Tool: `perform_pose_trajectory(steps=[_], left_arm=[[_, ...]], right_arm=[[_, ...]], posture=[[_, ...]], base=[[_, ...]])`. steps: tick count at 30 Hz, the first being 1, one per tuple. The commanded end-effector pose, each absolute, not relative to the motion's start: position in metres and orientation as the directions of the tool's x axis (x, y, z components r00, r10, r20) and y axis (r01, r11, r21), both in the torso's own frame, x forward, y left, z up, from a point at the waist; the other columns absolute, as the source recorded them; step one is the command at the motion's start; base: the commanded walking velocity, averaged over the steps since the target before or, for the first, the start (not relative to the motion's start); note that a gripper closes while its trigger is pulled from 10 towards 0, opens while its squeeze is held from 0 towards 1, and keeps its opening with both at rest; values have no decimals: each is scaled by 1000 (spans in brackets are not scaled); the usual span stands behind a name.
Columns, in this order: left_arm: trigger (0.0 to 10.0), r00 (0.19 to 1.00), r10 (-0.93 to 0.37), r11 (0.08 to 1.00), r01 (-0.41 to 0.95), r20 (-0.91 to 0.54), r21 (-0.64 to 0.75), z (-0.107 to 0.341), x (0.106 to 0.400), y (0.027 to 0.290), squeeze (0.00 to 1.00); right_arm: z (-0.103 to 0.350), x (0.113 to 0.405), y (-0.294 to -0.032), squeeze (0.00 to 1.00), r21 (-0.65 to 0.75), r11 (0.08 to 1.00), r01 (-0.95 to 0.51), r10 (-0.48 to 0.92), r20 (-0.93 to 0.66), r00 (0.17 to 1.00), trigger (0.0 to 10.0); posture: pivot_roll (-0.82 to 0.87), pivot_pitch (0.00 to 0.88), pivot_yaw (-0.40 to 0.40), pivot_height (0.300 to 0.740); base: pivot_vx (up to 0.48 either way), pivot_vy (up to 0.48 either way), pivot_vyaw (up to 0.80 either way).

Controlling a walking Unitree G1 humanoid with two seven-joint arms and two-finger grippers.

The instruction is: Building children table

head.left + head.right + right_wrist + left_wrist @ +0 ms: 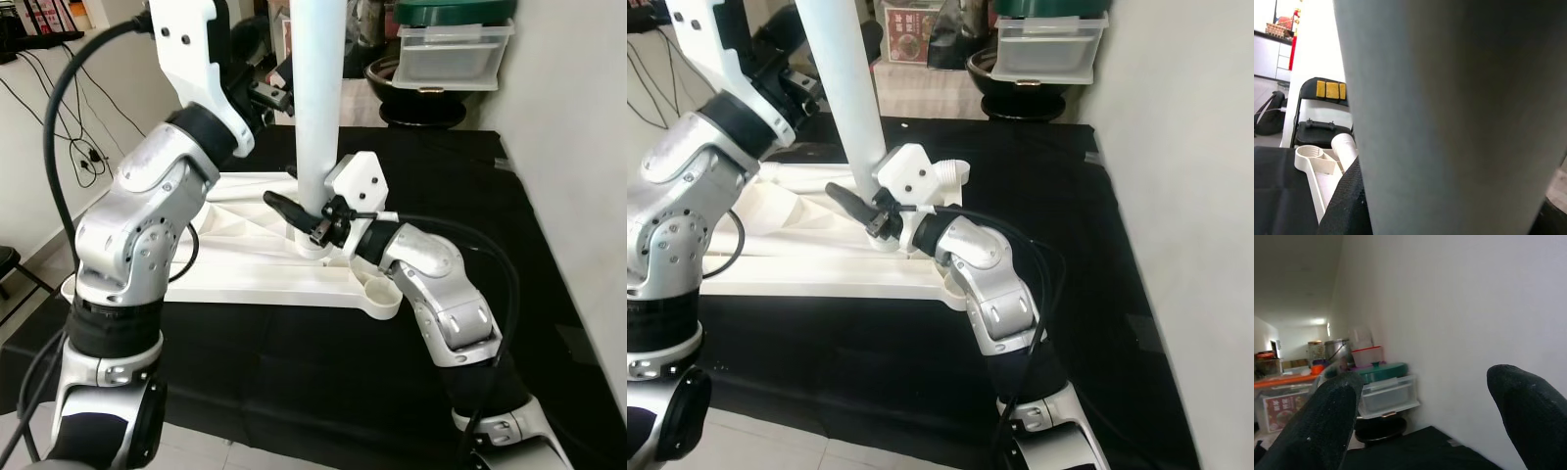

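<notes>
Lying upside down on a black cloth (323,362) is the white plastic table top (245,274), its underside showing moulded ribs and a round threaded socket (380,290) at the near corner. 1 white cylindrical table leg (320,108) is held upright in the air above that underside, smooth and plain, rising out of the top of the head views.

The right gripper (306,223) sits at the base of this leg, its 2 black fingers on either side of the tube and closed against it; in the right wrist view the leg (1449,112) looms as a broad grey-white column right at the camera, with a black finger (1349,200) beside it and a ring-shaped socket (1310,154) of the table top further off on the cloth. A black folding chair (1322,117) with yellow patches stands beyond.

The left gripper (272,94) is raised behind the leg, higher up and to its left. Its 2 fingertips (1327,426) are spread wide with nothing between them in the left wrist view, pointing toward a white wall. Whether it touches the leg is hard to judge from the head views.

Against that wall a clear storage box (453,51) with a green lid rests on a black bowl (421,103).
</notes>
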State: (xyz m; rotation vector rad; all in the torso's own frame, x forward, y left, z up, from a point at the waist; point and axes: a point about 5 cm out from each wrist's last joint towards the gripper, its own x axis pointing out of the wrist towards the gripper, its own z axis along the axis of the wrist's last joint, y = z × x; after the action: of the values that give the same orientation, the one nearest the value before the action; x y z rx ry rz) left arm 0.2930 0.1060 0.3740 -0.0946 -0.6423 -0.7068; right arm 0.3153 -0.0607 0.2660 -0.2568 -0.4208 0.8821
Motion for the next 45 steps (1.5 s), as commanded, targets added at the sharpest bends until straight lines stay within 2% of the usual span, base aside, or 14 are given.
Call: perform_pose_trajectory(steps=[1, 17, 24, 25, 27, 29, 30, 31, 32, 33, 35, 36, 40, 45], left_arm=[[10000, 522, -654, 696, 698, 547, 167, 368, 286, 92, 0], [10000, 568, -592, 756, 638, 571, 149, 373, 295, 103, 0], [10000, 562, -599, 742, 657, 571, 132, 372, 297, 100, 0], [10000, 554, -602, 739, 659, 575, 139, 372, 295, 99, 0], [10000, 554, -600, 741, 657, 577, 140, 372, 295, 99, 0], [10000, 562, -580, 756, 641, 590, 132, 373, 294, 104, 0], [10000, 562, -580, 756, 641, 590, 132, 373, 294, 104, 0], [10000, 560, -567, 760, 638, 604, 122, 374, 291, 110, 0], [10000, 560, -567, 760, 638, 604, 122, 374, 291, 110, 0], [10000, 538, -580, 742, 658, 611, 125, 373, 286, 112, 0], [10000, 497, -621, 704, 693, 606, 154, 372, 279, 111, 0], [10000, 497, -621, 704, 693, 606, 154, 372, 279, 111, 0], [10000, 403, -708, 613, 758, 579, 222, 368, 266, 100, 0], [10000, 399, -718, 612, 753, 570, 243, 368, 265, 99, 0]], right_arm=[[266, 313, -53, 0, -406, 591, -697, 804, 235, 546, 10000], [266, 309, -50, 0, -440, 559, -703, 827, 230, 513, 10000], [265, 307, -47, 0, -478, 524, -705, 847, 204, 491, 10000], [264, 312, -50, 0, -469, 554, -688, 826, 207, 524, 10000], [264, 314, -51, 0, -465, 567, -680, 817, 210, 538, 10000], [271, 335, -69, 0, -390, 712, -585, 693, 249, 677, 10000], [271, 335, -69, 0, -390, 712, -585, 693, 249, 677, 10000], [277, 353, -91, 0, -299, 826, -477, 552, 267, 790, 10000], [277, 353, -91, 0, -299, 826, -477, 552, 267, 790, 10000], [279, 363, -107, 0, -250, 880, -404, 462, 257, 849, 10000], [278, 367, -115, 0, -258, 891, -373, 432, 236, 871, 10000], [278, 367, -115, 0, -258, 891, -373, 432, 236, 871, 10000], [270, 367, -111, 0, -273, 878, -394, 451, 195, 871, 10000], [268, 365, -107, 0, -247, 877, -413, 462, 193, 866, 10000]], posture=[[10, 17, 37, 740], [15, 15, 32, 740], [6, 13, 32, 740], [8, 13, 32, 740], [8, 13, 32, 740], [14, 14, 32, 740], [14, 14, 32, 740], [14, 14, 32, 740], [14, 14, 32, 740], [16, 16, 30, 740], [16, 16, 30, 740], [16, 16, 30, 740], [19, 18, 27, 740], [19, 18, 27, 740]], base=[[0, 0, 0], [0, 0, 0], [0, 0, 0], [0, 0, 0], [0, 0, 0], [0, 0, 0], [0, 0, 0], [0, 0, 0], [0, 0, 0], [0, 0, 0], [0, 0, 0], [0, 0, 0], [0, 0, 0], [0, 0, 0]])
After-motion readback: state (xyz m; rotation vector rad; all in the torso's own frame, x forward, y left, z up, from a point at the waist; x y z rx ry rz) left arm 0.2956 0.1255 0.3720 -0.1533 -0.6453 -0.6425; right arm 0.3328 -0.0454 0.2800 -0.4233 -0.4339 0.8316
